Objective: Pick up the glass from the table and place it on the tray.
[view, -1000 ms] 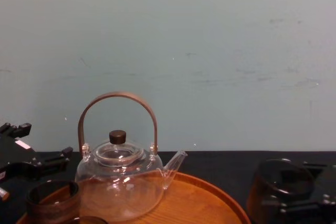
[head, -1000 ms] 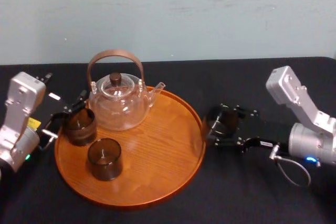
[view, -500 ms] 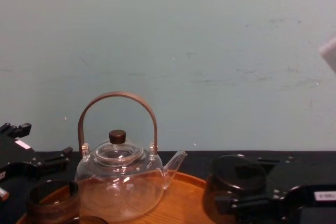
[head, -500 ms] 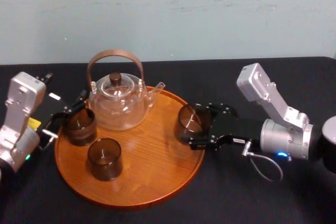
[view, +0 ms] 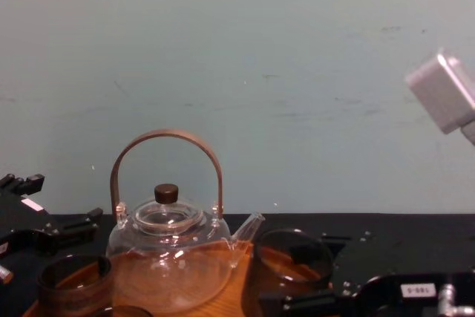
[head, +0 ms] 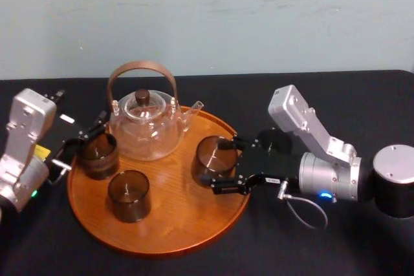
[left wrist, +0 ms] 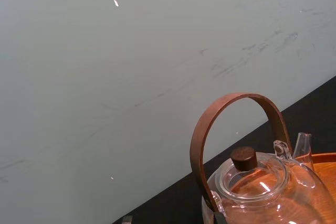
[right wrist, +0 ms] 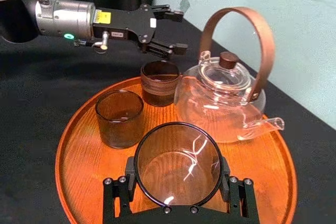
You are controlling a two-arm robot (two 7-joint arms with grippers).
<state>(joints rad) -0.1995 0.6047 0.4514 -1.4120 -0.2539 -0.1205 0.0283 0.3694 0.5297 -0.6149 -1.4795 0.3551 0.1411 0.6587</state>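
R gripper (head: 217, 167) reaches in from the robot's right, jaws clamped on the glass (head: 211, 157), one jaw on each side of its wall. Glass is dark-tinted, upright, mouth up, and is over the right part of the tray (head: 165, 237), inside the rim. Can't tell if its base touches the wood or hangs just above it. In the right wrist view the wood grain shows through the glass bottom. Tray is lg, round, orange-brown, on the black worktop (head: 304, 244). Teapot (head: 146, 128), clear w/ brown hoop handle & dark lid knob, stands at the tray's far side, spout toward the held glass, near it but apart. Two more dark cups on the tray: left cup (head: 98, 155) at the left edge just beside the teapot, and front cup (head: 129, 195) nearer the robot, apart from both. L gripper (head: 81, 141) is at the tray's left edge, jaws apart, tips just beside the left cup; whether they touch it, can't tell.
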